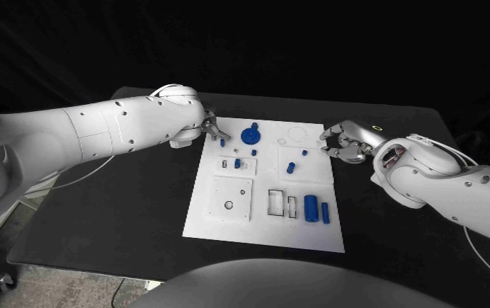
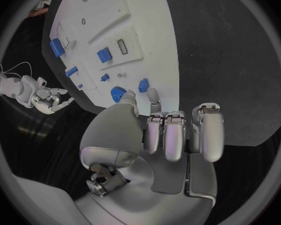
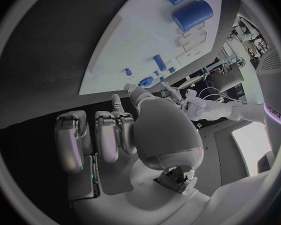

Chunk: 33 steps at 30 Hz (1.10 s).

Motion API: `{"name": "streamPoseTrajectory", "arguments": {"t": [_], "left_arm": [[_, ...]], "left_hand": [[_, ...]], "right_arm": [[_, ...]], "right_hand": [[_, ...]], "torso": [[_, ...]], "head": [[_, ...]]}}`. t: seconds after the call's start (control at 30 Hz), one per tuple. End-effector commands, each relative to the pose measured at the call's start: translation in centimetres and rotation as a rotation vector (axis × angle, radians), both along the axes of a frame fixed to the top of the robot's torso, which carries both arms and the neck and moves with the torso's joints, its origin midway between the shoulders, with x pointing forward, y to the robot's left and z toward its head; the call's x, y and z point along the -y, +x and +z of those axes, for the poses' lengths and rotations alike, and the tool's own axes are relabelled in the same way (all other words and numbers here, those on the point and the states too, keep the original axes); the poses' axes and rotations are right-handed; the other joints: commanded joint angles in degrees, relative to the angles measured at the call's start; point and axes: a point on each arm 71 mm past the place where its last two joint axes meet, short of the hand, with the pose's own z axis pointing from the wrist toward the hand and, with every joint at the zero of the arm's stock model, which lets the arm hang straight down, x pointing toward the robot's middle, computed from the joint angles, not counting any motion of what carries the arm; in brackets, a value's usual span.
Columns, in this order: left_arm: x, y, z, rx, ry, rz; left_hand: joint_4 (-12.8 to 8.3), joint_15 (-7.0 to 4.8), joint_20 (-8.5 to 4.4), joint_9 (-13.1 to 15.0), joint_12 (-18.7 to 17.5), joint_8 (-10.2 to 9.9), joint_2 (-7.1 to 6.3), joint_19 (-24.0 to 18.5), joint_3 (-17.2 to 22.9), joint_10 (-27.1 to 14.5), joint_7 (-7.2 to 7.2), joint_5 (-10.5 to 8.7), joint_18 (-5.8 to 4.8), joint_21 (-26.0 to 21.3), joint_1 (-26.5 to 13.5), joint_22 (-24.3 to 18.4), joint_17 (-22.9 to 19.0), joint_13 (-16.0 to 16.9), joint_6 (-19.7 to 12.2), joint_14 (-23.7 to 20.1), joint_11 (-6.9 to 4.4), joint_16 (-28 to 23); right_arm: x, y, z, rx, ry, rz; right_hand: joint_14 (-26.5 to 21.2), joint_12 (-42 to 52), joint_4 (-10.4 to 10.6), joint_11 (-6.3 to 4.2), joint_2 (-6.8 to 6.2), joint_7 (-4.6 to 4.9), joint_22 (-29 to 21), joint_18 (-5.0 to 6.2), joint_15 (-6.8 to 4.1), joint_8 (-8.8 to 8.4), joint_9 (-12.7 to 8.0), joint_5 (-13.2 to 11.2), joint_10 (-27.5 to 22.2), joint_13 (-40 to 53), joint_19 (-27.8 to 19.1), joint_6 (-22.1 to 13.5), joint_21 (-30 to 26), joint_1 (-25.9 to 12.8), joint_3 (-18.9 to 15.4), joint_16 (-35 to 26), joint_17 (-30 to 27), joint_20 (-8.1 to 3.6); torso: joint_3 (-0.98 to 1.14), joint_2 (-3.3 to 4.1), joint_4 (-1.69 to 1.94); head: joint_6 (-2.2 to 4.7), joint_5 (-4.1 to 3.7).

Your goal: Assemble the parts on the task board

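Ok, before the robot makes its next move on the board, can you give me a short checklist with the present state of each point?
1. Task board lies flat on the table: ok.
2. Left hand is at the board's far left corner, near the small blue peg: ok.
3. Left hand holds a part: cannot tell.
4. Right hand is beside the board's right edge, holding nothing: ok.
5. Blue gear sits on the board: ok.
6. Two blue cylinders lie unassembled near the front: not ok.
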Motion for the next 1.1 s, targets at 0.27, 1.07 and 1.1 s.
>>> {"name": "streamPoseTrajectory", "arguments": {"t": [0.27,1.07,1.1], "left_arm": [[0.20,-0.08,-0.59,-0.029,-0.008,-0.017],[0.46,0.02,-1.19,-0.044,-0.052,-0.031],[0.46,0.02,-1.20,-0.044,-0.052,-0.031]], "left_hand": [[0.0,-0.31,-0.11,0.2,0.1,-0.6,0.25,0.1,-0.7,5.9,-0.14,2.08,-0.17,-0.5,1.4,9.8,15.1,15.1,0.0,5.8,-0.30,0.1],[0.0,-0.08,0.06,-0.1,0.1,-3.1,1.30,-0.9,-0.9,5.9,0.16,8.55,0.13,-1.6,3.9,9.3,15.1,15.1,-0.9,5.8,-0.05,0.1],[0.0,-0.06,0.07,-0.1,0.1,-3.3,1.36,-1.0,-0.9,5.9,0.17,8.91,0.14,-1.7,4.1,9.3,15.1,15.1,-0.9,5.8,-0.03,0.1]], "right_arm": [[-0.08,-0.18,0.11,0.007,0.003,0.007],[0.13,-0.20,0.06,-0.002,0.001,-0.001],[0.13,-0.20,0.06,-0.002,0.001,-0.001]], "right_hand": [[6.0,0.2,-0.2,0.38,0.04,-0.05,15.1,-0.39,0.26,-0.19,-0.1,0.9,5.9,15.1,6.0,0.5,0.3,0.9,0.6,0.2,15.1,0.31],[6.0,0.2,-0.7,0.41,0.11,0.00,15.1,-0.39,0.27,-0.19,-0.3,2.3,5.9,15.1,6.0,0.6,0.3,1.4,1.3,0.2,15.1,0.31],[6.0,0.2,-0.7,0.41,0.11,0.01,15.1,-0.39,0.27,-0.19,-0.3,2.4,5.9,15.1,6.0,0.6,0.3,1.4,1.3,0.2,15.1,0.31]], "torso": [[0.00,0.00,-0.03],[0.01,-0.05,-0.02],[0.02,-0.05,-0.02]], "head": [[0.00,-0.12],[0.00,-0.68],[0.00,-0.71]]}}
